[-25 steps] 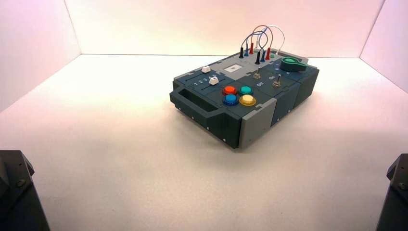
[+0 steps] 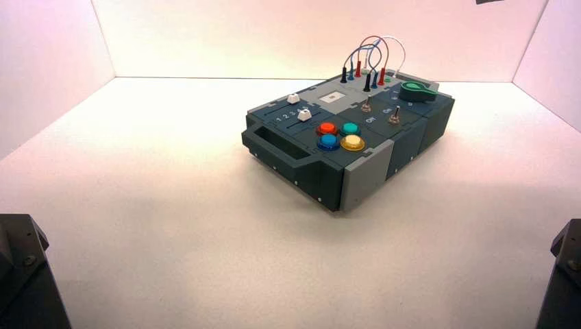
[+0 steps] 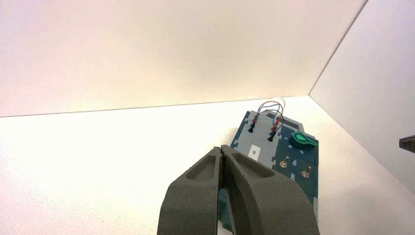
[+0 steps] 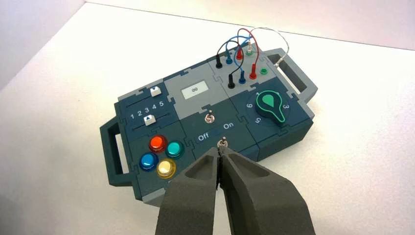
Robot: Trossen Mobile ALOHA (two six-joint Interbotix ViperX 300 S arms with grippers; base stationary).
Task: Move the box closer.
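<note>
The box [image 2: 312, 171] lies turned at an angle right of the middle of the white floor, its dark handle [image 2: 274, 144] facing front left. In the right wrist view the box [image 4: 205, 134] shows four round buttons [image 4: 157, 143], two toggle switches [image 4: 209, 117], a green knob [image 4: 270, 105] and looped wires [image 4: 240, 41]. My right gripper [image 4: 219, 151] hovers shut and empty short of the box's near edge. My left gripper [image 3: 222, 149] is also shut and empty, well back from the box [image 3: 279, 152]. Both arms are raised above the floor.
White walls close the space at the back and both sides. The left arm's base [image 2: 20, 274] and the right arm's base [image 2: 565, 274] fill the front corners. A small dark shape [image 2: 490, 1] pokes in at the top edge on the right.
A small dark shape has appeared at the top right edge of the high view. The box and both arms have not moved.
</note>
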